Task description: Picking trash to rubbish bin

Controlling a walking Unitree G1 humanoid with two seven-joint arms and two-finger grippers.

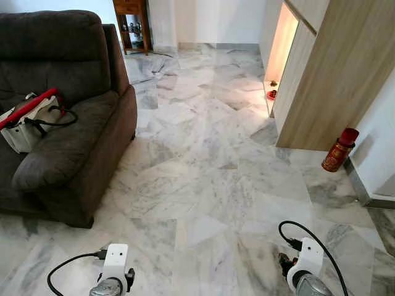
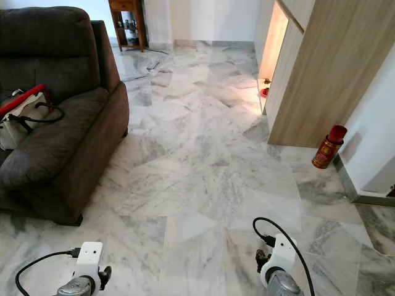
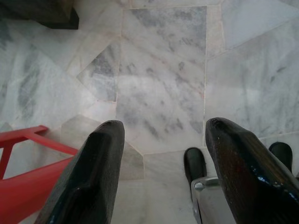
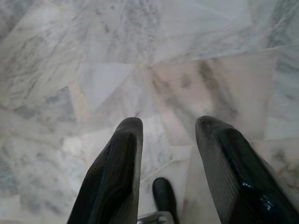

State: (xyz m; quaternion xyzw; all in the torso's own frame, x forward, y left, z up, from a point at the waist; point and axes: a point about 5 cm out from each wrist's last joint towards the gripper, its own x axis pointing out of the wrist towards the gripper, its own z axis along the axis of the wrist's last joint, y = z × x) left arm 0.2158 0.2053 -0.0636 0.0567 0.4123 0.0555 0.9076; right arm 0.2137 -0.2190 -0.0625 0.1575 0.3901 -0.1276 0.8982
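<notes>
Sofa [image 1: 74,135] cut off at frame edge

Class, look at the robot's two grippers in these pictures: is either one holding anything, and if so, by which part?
Nothing is held. The left gripper and the right gripper both hang open over the white-grey marble floor, with bare tile between their black fingers.

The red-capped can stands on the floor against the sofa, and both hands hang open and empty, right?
Not quite. The red-capped can stands by the wooden cabinet, across the floor from the sofa, as the left eye view shows. The left hand and right hand do hang open and empty.
</notes>
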